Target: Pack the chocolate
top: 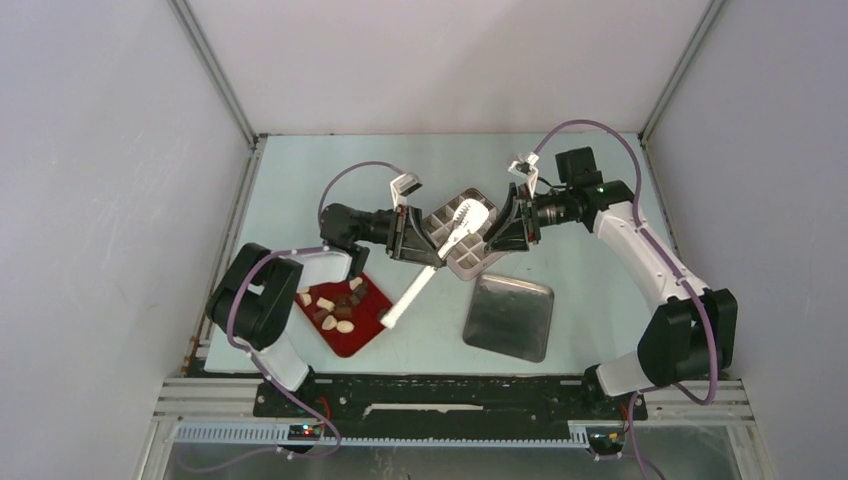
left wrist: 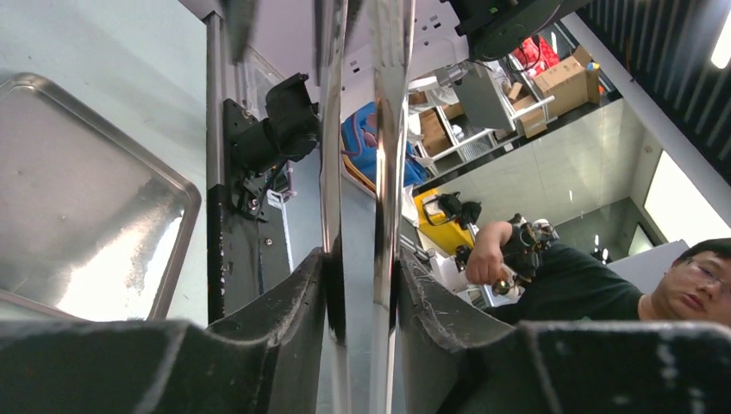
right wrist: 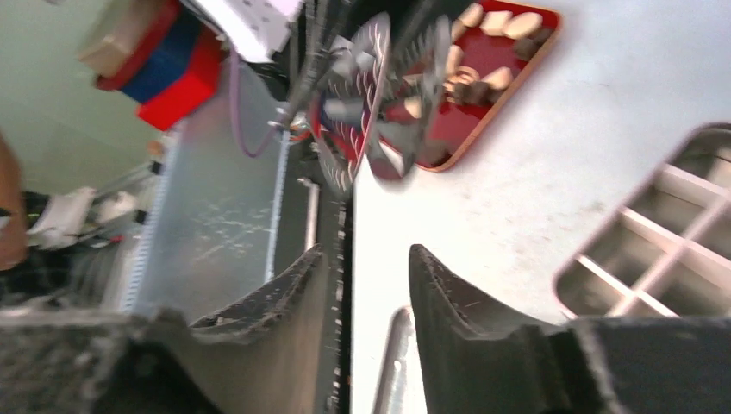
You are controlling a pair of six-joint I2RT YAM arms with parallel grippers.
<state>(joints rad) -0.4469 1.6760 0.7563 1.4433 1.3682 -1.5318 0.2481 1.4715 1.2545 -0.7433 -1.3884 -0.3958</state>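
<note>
Closest to the left wrist camera, the left gripper [left wrist: 362,259] pinches both arms of the metal tongs [left wrist: 385,129], whose ends are cut off. The right gripper [right wrist: 366,259] stands spread around nothing, with the tong head ahead of it blurred. The chocolate [top: 345,326] lies on the red tray [top: 362,335], whose far corner is hidden under the left arm.

Motion blur smears the right wrist view. The tongs [right wrist: 366,103] show only streaked, toothed heads. Behind them the red tray [right wrist: 472,116] runs off the top edge, its chocolates [right wrist: 509,24] soft blobs. The compartment box [right wrist: 664,233] is cut by the right edge. Overhead, the left arm [top: 325,265] covers part of the tray. In the left wrist view, the tongs' strips leave the top edge.
</note>
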